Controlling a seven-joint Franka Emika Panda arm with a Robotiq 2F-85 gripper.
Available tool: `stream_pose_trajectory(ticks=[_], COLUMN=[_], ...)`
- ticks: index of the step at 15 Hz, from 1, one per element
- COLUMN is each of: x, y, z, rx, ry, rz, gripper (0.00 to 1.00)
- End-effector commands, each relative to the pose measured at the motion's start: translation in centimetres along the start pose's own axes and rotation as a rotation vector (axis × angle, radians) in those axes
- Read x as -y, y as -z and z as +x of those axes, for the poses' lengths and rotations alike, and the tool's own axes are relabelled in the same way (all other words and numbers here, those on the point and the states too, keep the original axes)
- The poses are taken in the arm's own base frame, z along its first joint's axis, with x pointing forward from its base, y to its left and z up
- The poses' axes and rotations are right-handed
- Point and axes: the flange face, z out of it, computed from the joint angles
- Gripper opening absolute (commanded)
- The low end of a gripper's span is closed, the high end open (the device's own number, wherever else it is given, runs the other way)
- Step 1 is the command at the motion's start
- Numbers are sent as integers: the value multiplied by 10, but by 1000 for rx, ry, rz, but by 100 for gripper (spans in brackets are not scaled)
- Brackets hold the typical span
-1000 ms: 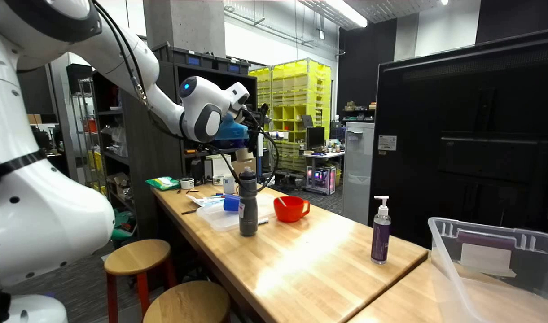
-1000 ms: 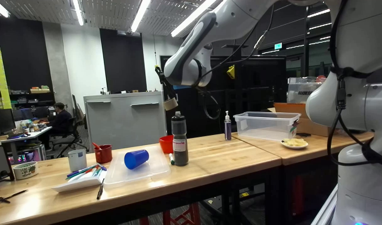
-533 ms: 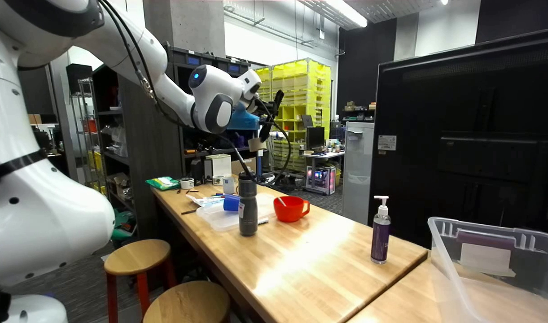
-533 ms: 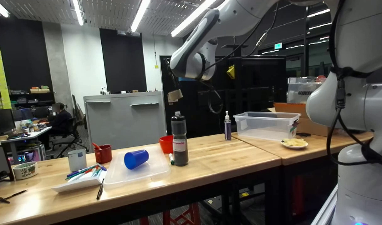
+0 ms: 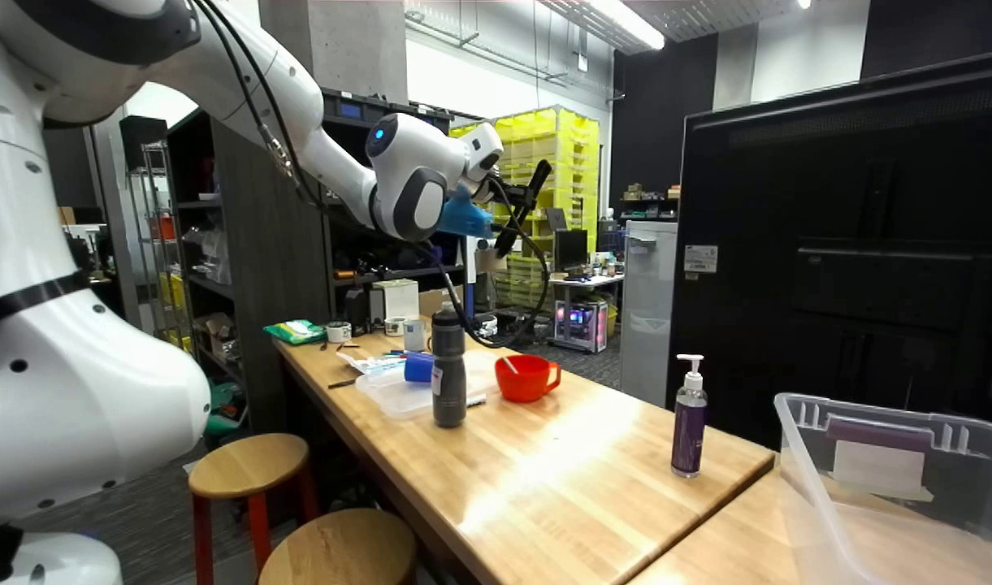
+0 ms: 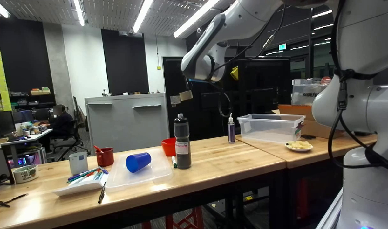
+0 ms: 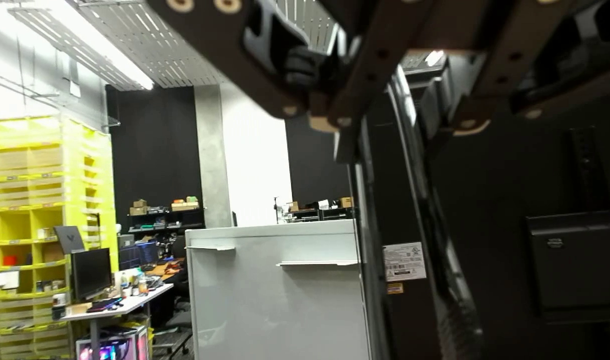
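The gripper is clenched on a slim tool, most likely a pair of dark tongs: in the wrist view two glossy arms run down from its grip, with a gap between them. Beneath the gripper, near the lower end of the tool, is a beige roll, probably masking tape; whether it is pinched there or merely hangs cannot be told. Both are up in the air.

The tongs should be light, stiff along their length but perhaps springy across, and their shiny sides may be slick, so a hold at mid-length, square over both arms, seems best. The roll looks light, rigid and hard to damage; its matte outer wall should give good friction, and its rim is the natural place to take it.

Lower than the gripper in both exterior views, a grey squeeze bottle stands upright on the wooden table, near an orange-red mug. Also below the gripper's level, a blue tumbler lies on its side on a translucent lid. Well apart from the gripper, lower and off to one side, stands a pump dispenser.
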Motion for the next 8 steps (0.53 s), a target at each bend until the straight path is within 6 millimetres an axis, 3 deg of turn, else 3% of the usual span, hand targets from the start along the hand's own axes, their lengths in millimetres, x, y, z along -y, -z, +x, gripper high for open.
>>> stream_pose_trajectory(ticks=[1, 8], x=[-24, -72], y=[-5, -17], z=[5, 5], rx=[11, 22], ry=[-74, -198], rz=[-17, -77], gripper=[8, 8])
